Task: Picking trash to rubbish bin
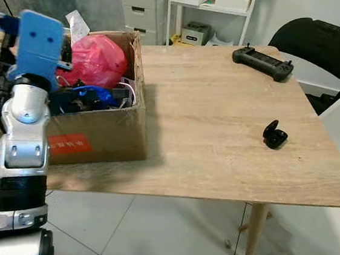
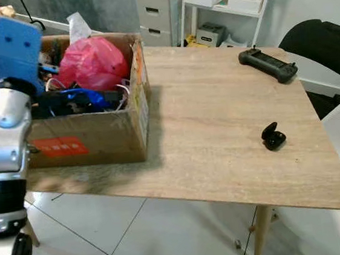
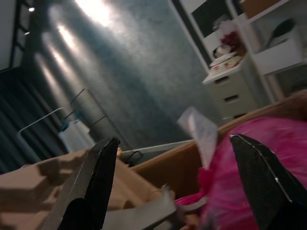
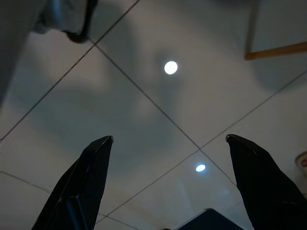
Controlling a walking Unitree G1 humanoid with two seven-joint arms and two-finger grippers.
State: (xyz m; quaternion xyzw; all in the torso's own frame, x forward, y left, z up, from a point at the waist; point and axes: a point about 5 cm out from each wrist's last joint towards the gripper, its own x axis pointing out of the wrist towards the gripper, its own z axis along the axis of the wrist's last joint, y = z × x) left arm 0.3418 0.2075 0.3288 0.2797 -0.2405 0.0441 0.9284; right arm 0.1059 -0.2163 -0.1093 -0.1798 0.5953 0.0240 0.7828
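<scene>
- The left arm (image 1: 21,128) is raised at the left edge of the head views, at the near left side of the cardboard box (image 1: 106,131). The box serves as the rubbish bin and stands on the left end of the wooden surface (image 1: 219,128).
- The left end effector (image 3: 180,187) points over the box. In its wrist view the two black fingers (image 3: 93,187) stand wide apart, released, with nothing between them. I cannot see them touching anything.
- Between and beyond these fingers lie a pink plastic bag (image 1: 97,60) and a white scrap of paper (image 3: 200,132). Both are already inside the box, together with blue items and cables (image 1: 103,97).
- To the right, the surface is mostly bare wood. A small black earbud case (image 1: 274,135) lies open on the right part, well apart from the box. It is more or less round, so no long axis guides the grasp.
- A black handheld controller (image 1: 262,63) lies near the far right corner, with its long axis running diagonally. Whether either of the two is the trash, I cannot tell.
- Both things lie far to the right of the left end effector, so in my judgement the right arm is the nearer one for them.
- The right end effector (image 4: 165,191) hangs idle over the tiled floor (image 4: 158,96), its fingers spread and holding nothing.
</scene>
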